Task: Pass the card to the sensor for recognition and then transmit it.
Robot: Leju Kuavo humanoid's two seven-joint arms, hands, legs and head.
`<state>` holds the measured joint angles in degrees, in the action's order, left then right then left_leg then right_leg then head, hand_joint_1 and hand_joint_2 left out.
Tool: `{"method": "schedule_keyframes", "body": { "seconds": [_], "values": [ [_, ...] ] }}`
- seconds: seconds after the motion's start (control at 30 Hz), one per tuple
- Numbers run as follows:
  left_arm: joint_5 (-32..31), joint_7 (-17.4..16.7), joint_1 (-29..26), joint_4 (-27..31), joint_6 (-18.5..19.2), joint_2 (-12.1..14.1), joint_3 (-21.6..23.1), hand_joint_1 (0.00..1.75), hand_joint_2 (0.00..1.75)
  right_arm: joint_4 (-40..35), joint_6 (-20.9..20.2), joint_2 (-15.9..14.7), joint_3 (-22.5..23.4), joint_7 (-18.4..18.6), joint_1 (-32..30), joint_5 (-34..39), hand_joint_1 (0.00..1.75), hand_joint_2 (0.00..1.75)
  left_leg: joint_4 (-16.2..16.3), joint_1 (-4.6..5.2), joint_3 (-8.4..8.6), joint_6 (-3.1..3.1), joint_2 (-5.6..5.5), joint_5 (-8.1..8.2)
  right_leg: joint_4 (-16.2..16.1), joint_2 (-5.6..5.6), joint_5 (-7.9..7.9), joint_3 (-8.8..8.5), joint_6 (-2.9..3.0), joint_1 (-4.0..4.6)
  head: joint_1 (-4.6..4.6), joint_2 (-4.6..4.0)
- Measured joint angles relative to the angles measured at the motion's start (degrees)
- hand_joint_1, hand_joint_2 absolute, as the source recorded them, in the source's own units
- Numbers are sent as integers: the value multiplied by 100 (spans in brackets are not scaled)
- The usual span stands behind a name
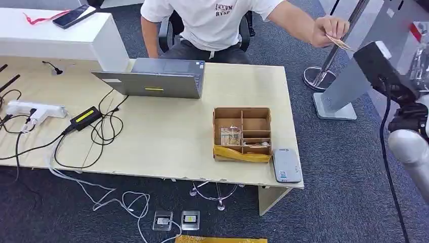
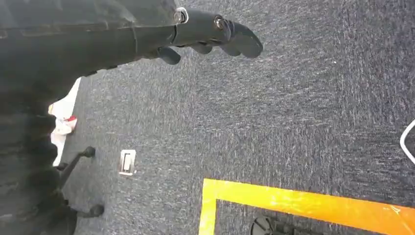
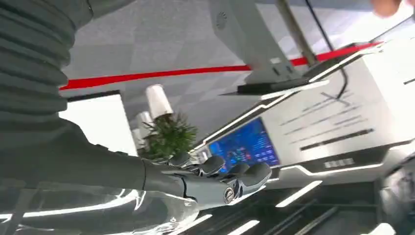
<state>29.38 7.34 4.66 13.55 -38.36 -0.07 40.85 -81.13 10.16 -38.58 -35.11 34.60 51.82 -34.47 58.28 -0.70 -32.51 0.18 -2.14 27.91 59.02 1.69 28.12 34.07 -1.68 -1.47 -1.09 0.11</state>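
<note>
A person in a white shirt sits behind the table and holds a tan card (image 1: pixel 338 41) in an outstretched hand (image 1: pixel 328 29), up at the far right. My right arm (image 1: pixel 409 147) is raised at the right edge, its dark end just below and right of that card. My right hand (image 3: pixel 215 178) has its fingers stretched out with nothing in them. The grey card sensor (image 1: pixel 287 165) lies flat on the table's near right corner. My left hand (image 2: pixel 210 34) hangs over the carpet, fingers loosely apart and holding nothing.
A partitioned cardboard box (image 1: pixel 242 133) with small items stands beside the sensor. A grey laptop (image 1: pixel 158 77), a power strip (image 1: pixel 35 110) and tangled cables (image 1: pixel 101 126) lie on the wooden table (image 1: pixel 167 147). A grey stand base (image 1: pixel 334 109) is on the carpet to the right.
</note>
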Motion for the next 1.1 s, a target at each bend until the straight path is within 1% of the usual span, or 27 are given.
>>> {"method": "schedule_keyframes", "body": {
  "seconds": [0.07, 0.13, 0.2, 0.37, 0.53, 0.67, 0.73, 0.8, 0.93, 1.1],
  "values": [
    [9, 0, 0, 0, 0, 0, 11, 0, 175, 11, 33, 17, -282, -17, 28, -2, 0, 175, 0, -1, -1, 0, -1, 0, 0, -1, 0, 0, 0, 1, 0, 0],
    [31, 0, 1, 0, 2, 0, 31, 0, 175, 22, 37, 22, -446, -59, 60, -4, 0, 175, 0, -1, -4, 0, -3, 0, 1, -3, 0, 0, 0, 0, -2, 0],
    [68, 0, 0, 0, 2, 7, 46, 0, 175, 39, 68, 50, -708, -160, 130, -17, 0, 175, 0, -1, -7, 0, 0, 0, 1, -1, 0, 0, 0, 0, 0, 0],
    [146, 0, 13, 0, 4, 22, 116, 0, 175, 153, 155, 251, -1186, -326, 297, -42, 0, 175, 0, -1, -5, -1, -3, 0, 1, -2, 0, 2, 0, 1, 0, 0],
    [186, 0, 13, 0, 4, 50, 157, 0, 175, 299, 153, 420, -1516, -384, 426, -46, 0, 175, 0, -2, -5, -1, -2, -1, 1, -1, 0, 2, 1, 2, 0, 0],
    [212, -9, 13, 0, 4, 61, 166, 0, 175, 380, 155, 547, -1691, -466, 485, -46, 0, 175, 0, -2, -5, -1, -2, -1, 1, 0, 0, 2, 1, 2, 0, 0],
    [236, -17, 13, 0, 4, 61, 168, 0, 175, 443, 157, 610, -1778, -492, 527, -44, 159, 175, 0, -2, -4, -1, -2, -1, 1, 0, 0, 2, 1, 2, 0, 0],
    [247, -17, 13, 0, 4, 61, 170, 0, 175, 496, 166, 669, -1850, -529, 554, -39, 175, 175, 0, -2, -4, -1, -2, -1, 0, -1, 0, 2, 1, 2, 0, 0],
    [264, -17, 13, 0, 4, 61, 175, 0, 175, 588, 183, 774, -1982, -540, 602, -33, 175, 175, 0, -2, -2, -2, -1, -1, 0, 0, 0, 2, 0, 2, 0, 0],
    [269, -17, 12, 0, 4, 61, 177, 0, 175, 653, 183, 835, -2093, -540, 630, -31, 175, 175, 0, -2, -2, -2, 0, -1, 1, 1, 0, 2, 1, 1, 0, 0]
  ]
}}
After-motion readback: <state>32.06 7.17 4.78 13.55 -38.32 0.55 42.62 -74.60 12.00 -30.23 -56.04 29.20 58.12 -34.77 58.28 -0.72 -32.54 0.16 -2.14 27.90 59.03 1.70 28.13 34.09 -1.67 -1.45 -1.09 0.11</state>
